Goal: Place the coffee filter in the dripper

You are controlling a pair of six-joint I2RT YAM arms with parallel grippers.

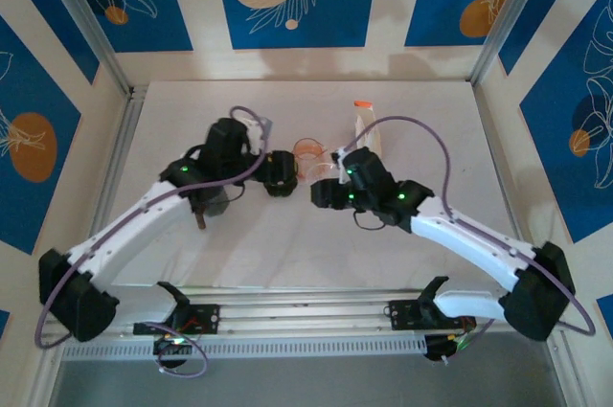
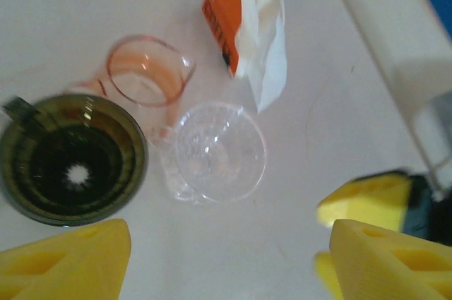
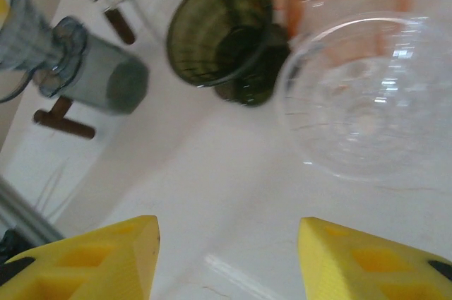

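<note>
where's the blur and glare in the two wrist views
Left wrist view: the dark green ribbed dripper is smeared, the clear plastic dripper sharper; right wrist view: background soft, white glints on that clear plastic dripper, yellow fingers fairly sharp.

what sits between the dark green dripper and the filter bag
An orange-tinted cup stands between the dark green dripper and the filter bag, seen in the left wrist view.

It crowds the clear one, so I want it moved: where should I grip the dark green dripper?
Probably its rim, from straight above: the dark green dripper stands upright with its mouth open, so one of the jaws can go inside the wall and one outside. Choose the side away from the clear dripper, which sits close beside it.
</note>
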